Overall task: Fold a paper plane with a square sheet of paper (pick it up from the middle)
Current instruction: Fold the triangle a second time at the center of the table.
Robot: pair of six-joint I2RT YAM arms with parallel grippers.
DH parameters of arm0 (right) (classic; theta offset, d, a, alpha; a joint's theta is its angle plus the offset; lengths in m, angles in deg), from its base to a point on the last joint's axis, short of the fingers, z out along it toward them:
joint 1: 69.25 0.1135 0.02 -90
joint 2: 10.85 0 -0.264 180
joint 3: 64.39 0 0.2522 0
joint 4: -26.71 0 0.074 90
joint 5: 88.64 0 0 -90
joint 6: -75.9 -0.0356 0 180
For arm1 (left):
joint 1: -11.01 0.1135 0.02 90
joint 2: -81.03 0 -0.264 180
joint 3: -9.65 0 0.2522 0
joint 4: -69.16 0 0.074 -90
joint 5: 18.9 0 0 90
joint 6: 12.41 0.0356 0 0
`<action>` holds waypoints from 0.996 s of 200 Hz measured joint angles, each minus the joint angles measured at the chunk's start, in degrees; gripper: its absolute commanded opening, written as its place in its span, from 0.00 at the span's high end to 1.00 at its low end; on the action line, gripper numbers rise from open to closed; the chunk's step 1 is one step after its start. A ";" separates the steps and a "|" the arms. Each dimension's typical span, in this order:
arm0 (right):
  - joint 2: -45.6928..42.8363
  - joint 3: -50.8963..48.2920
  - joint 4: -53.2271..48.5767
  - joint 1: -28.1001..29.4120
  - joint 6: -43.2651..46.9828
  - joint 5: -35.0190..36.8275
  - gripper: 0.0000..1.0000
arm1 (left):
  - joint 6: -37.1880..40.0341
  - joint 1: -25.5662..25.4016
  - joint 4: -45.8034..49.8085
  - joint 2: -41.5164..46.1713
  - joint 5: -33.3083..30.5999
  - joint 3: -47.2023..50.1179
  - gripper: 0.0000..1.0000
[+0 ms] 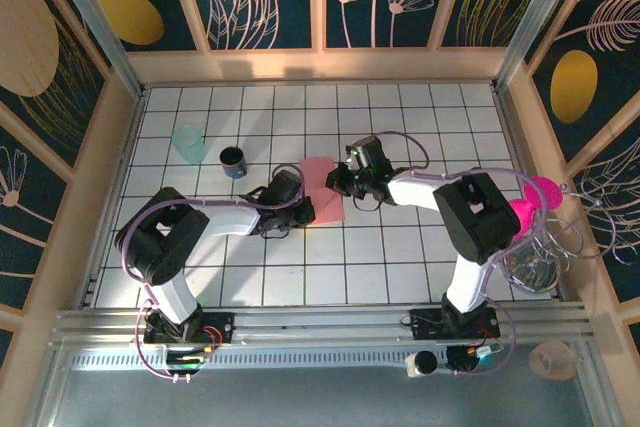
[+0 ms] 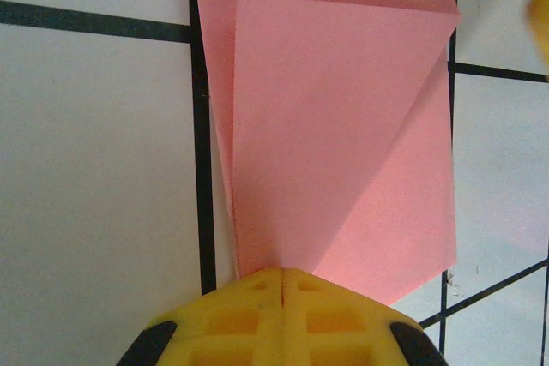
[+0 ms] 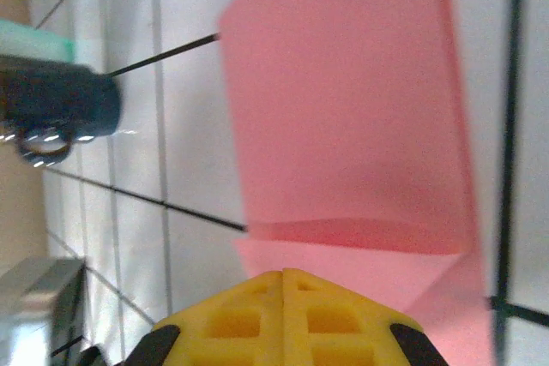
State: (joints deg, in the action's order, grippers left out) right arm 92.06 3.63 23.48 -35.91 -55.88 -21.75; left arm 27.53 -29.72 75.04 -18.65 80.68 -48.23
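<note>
Top external: square sheet of paper [image 1: 325,190] lies mid desk [image 1: 400,267], one flap folded over. Closed left fingers [image 2: 249,310] press at the paper's edge; closed right fingers [image 3: 249,310] move above it. Early stage, I judge; most folds remain.

The white tiled table [image 1: 200,257] carries a folded pink sheet of paper [image 1: 318,175], a dark mug [image 1: 233,161] and a pale green cup [image 1: 188,144].
</note>
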 measured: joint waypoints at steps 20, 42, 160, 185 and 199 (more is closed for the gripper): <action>-0.50 -0.09 0.11 1.79 0.66 -0.50 1.00 | 0.00 0.00 -0.13 0.04 0.02 0.11 1.00; -0.31 -1.38 0.15 2.95 0.61 -0.92 1.00 | 0.00 0.00 -0.17 0.09 0.00 0.17 1.00; 6.01 -0.07 -0.66 3.91 2.51 -4.31 1.00 | 0.00 0.00 -0.87 0.22 0.00 0.63 1.00; 6.03 -0.07 -1.18 4.04 2.54 -4.35 1.00 | 0.00 0.00 -0.87 0.28 0.00 0.72 1.00; 6.12 0.00 -1.97 3.93 2.75 -3.91 1.00 | -0.04 0.00 -0.87 0.37 -0.07 0.85 1.00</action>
State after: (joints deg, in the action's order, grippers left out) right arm 98.18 3.63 21.51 -31.98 -53.12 -25.67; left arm 27.48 -29.72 74.17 -18.28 80.62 -47.38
